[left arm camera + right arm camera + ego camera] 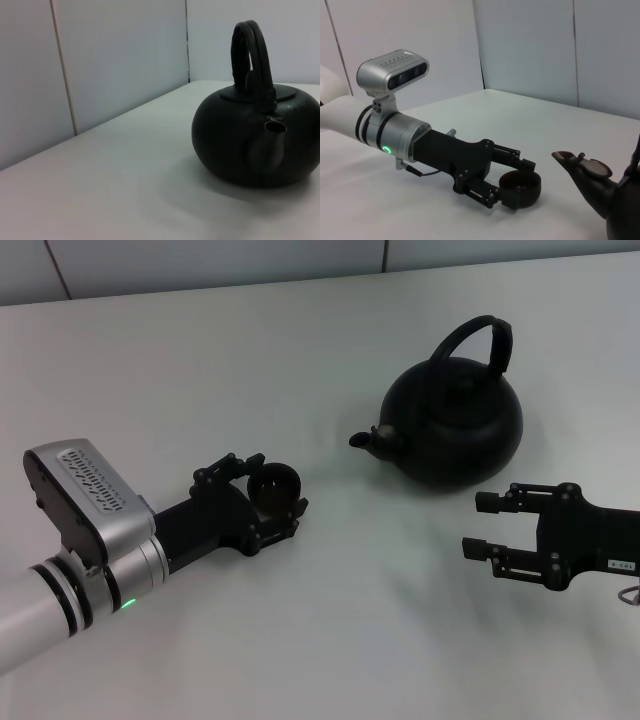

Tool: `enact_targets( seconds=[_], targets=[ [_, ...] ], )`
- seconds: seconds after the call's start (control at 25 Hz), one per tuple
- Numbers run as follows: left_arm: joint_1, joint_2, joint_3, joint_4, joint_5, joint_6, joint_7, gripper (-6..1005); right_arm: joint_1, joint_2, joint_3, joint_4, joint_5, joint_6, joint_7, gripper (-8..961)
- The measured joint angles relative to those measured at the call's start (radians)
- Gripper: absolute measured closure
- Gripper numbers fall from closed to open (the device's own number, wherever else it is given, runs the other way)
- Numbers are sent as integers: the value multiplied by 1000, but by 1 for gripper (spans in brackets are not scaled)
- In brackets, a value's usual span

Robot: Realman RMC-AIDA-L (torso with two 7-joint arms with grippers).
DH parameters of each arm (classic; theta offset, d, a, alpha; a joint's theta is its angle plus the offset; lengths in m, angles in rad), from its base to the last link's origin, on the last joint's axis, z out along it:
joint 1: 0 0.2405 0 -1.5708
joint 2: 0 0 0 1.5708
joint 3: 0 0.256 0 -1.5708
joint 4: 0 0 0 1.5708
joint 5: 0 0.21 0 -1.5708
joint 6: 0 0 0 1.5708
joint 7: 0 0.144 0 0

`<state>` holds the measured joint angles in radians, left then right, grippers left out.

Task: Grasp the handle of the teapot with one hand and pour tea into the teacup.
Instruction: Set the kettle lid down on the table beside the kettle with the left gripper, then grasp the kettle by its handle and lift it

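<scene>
The matte-black teapot (455,425) stands upright at the right of centre on the white table (340,620), its spout (372,440) pointing toward the left arm. The arched handle (480,335) rises over its top. The tiny black teacup (273,490) sits between the fingers of my left gripper (277,485), which is shut on it, low at the table. In the right wrist view the left gripper (520,180) holds the teacup (522,187) just short of the spout (580,165). My right gripper (478,525) is open and empty, just in front of the teapot's right side.
The left wrist view shows the teapot (255,145) with its handle (250,55) and spout (274,127), and pale wall panels (120,65) behind the table's far edge.
</scene>
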<state>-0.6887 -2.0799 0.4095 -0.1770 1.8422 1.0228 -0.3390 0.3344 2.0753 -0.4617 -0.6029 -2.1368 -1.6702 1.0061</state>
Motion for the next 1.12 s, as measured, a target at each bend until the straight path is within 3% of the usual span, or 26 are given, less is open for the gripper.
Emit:
enact_targets(
  seconds=[0.24,0.28,0.36,0.68,0.84,0.88,1.12],
  targets=[
    [31,3,-19,14,-4,86,0,206,0,0,2,0,-3,5,0,346],
    [72,10,-25,51,-6,173,-12,206,0,0,3,0,-5,7,0,346],
    [91,12,-28,75,-6,209,-25,206,0,0,3,0,-5,7,0,346],
    [351,24,15,464,2,677,-339,206,0,-2,12,-2,2,9,0,346],
    [415,35,31,537,2,754,-387,206,1,-2,30,-6,3,9,0,346],
    [437,49,49,555,2,769,-406,206,2,-1,38,-6,3,8,0,346],
    [444,59,83,561,6,765,-406,206,4,0,43,-1,4,9,-4,346]
  ],
)
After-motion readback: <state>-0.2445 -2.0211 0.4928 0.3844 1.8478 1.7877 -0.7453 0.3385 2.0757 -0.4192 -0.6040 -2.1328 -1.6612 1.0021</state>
